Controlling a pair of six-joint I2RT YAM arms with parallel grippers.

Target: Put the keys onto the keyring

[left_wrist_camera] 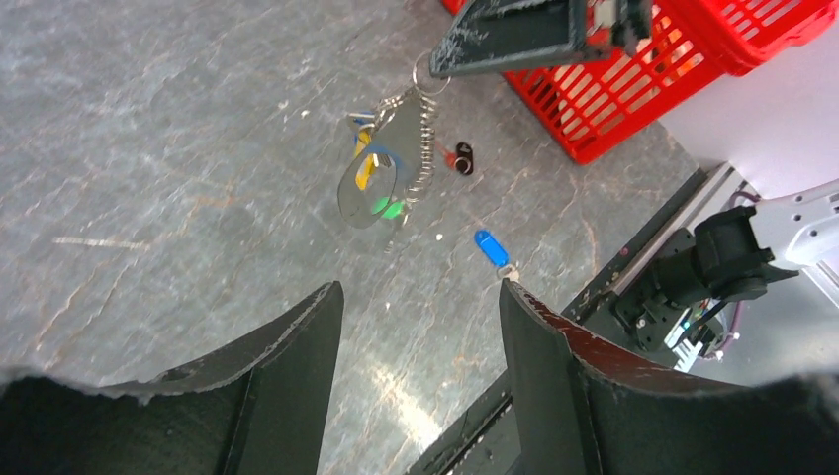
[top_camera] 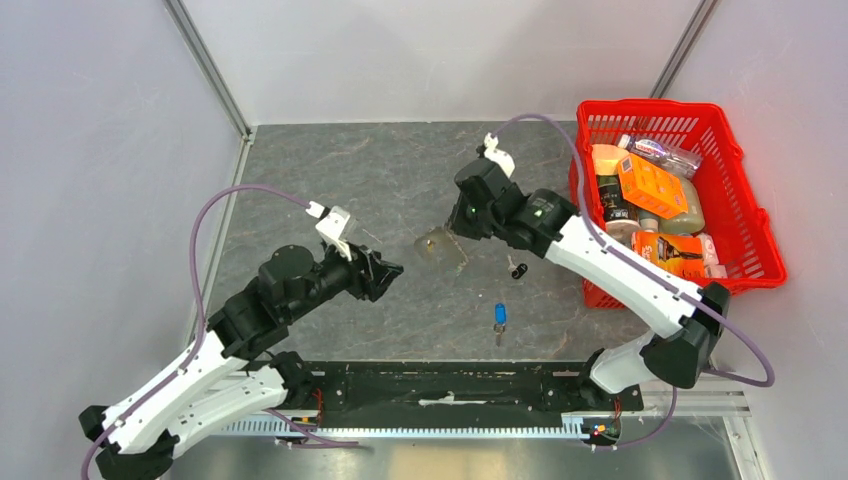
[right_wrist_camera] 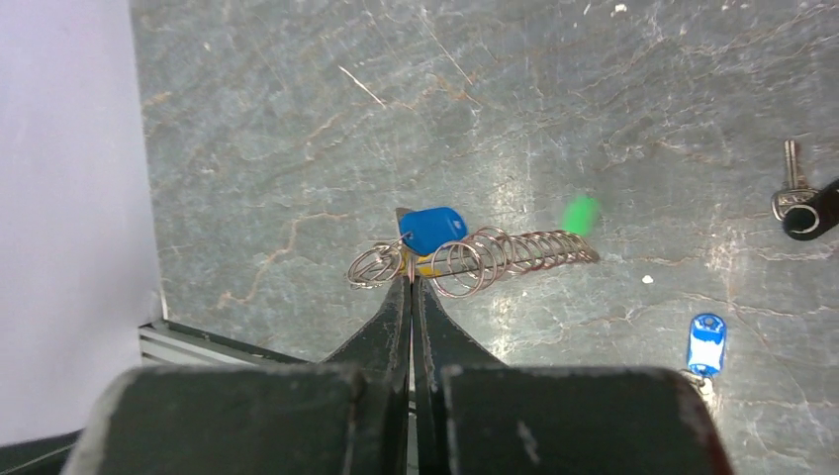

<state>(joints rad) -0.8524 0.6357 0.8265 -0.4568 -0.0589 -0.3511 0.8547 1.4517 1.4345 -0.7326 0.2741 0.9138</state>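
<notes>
My right gripper (right_wrist_camera: pixel 411 282) is shut on the keyring (right_wrist_camera: pixel 381 265) and holds it above the table. A blue-capped key (right_wrist_camera: pixel 433 228) and a yellow-capped one hang on the ring, with the coiled chain (right_wrist_camera: pixel 514 255) and the blurred green tag (right_wrist_camera: pixel 581 214). In the top view the keyring (top_camera: pixel 440 250) hangs below my right gripper (top_camera: pixel 455 222). A loose blue-capped key (top_camera: pixel 500 316) and a black-capped key (top_camera: pixel 519 268) lie on the table. My left gripper (left_wrist_camera: pixel 420 302) is open and empty, left of the hanging keyring (left_wrist_camera: pixel 381 178) and apart from it.
A red basket (top_camera: pixel 650 104) full of packets and bottles stands at the right, close behind my right arm. It also shows in the left wrist view (left_wrist_camera: pixel 613 94). A black mounting rail (top_camera: pixel 440 385) runs along the near edge. White walls enclose the table.
</notes>
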